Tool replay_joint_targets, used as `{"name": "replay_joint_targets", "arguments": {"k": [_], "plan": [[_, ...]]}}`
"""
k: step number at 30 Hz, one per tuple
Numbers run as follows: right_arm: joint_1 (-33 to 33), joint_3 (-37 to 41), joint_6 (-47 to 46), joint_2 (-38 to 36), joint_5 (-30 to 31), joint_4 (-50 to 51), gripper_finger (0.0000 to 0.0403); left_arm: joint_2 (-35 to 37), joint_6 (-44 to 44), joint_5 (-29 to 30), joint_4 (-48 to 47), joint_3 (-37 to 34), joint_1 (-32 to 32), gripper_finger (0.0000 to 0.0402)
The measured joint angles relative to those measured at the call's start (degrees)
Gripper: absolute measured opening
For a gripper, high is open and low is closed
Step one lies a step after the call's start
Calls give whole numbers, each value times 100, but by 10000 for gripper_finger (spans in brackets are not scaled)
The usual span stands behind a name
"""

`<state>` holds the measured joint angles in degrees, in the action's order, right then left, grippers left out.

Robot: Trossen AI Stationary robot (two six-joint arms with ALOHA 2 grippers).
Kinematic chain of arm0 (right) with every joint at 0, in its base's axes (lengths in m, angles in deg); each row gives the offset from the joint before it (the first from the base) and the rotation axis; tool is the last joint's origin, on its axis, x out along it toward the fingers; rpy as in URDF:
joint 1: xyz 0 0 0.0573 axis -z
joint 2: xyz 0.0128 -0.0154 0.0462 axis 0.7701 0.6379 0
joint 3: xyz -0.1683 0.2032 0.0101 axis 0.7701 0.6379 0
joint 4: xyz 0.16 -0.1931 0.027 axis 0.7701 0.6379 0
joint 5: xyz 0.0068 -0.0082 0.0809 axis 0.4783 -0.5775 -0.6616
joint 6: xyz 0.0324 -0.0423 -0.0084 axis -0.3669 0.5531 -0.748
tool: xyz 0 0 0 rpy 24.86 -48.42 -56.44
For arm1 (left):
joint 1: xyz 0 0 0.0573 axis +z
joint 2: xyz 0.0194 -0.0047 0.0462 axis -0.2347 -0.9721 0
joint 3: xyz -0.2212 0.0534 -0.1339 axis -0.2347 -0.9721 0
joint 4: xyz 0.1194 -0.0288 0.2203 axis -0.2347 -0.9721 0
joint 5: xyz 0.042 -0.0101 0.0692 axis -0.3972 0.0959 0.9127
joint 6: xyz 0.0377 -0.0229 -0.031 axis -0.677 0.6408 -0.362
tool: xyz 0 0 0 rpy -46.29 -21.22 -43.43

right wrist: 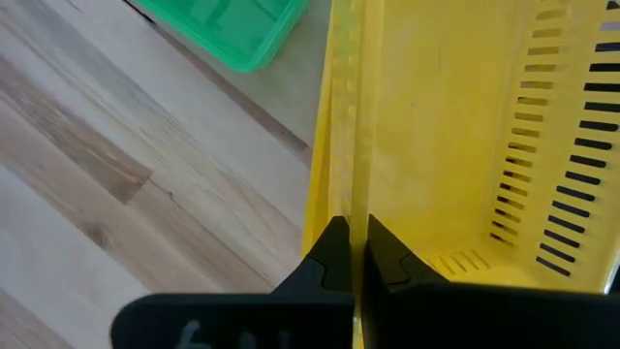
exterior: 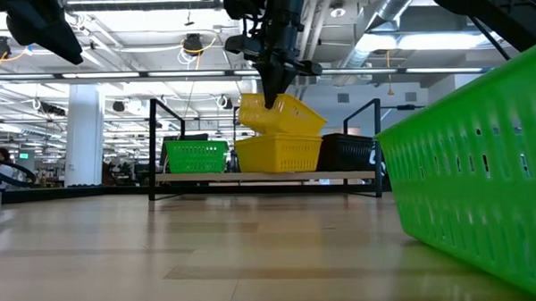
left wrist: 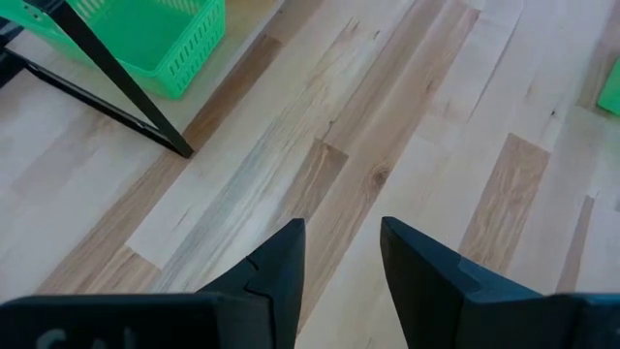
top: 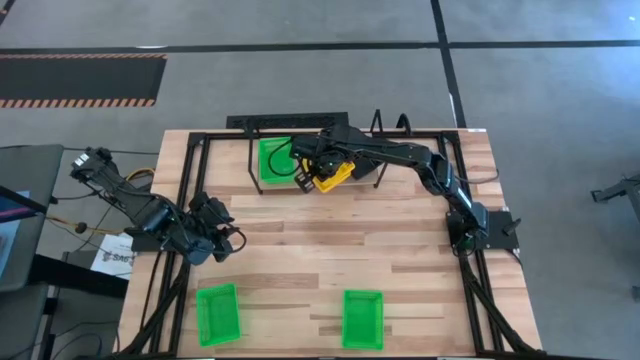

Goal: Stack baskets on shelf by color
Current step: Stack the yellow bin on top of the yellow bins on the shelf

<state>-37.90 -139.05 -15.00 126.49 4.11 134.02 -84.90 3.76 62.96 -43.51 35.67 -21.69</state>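
The small mesh-sided plastic baskets come in three colours: bright green ones, one on the shelf [exterior: 195, 157] and two on the near table [top: 217, 313] [top: 362, 319], a bright yellow tilted basket [exterior: 282, 115] above another yellow one [exterior: 277, 154], and a black one [exterior: 348, 152] beside them. The shelf [exterior: 251, 176] is a light wooden board on a thin black wire frame. The table [top: 330, 240] is pale butcher-block wood in streaky tan and cream strips, and both arms are dark, nearly black.

Both arms matte black, jointed segments, mounted on black frame. Left arm [top: 130, 200]: exposed cabling near base. Left gripper [left wrist: 339, 267]: two black wedge-shaped fingers [left wrist: 276, 271]. Right arm [top: 420, 165]: same build.
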Motion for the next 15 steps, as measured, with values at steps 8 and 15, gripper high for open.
{"name": "replay_joint_targets", "arguments": {"k": [8,15], "plan": [[0,0,-2,0,9,-5,3,0,0,4,0,0,0,125],[0,0,-20,0,9,-48,3,0,0,4,0,0,0,125]]}}
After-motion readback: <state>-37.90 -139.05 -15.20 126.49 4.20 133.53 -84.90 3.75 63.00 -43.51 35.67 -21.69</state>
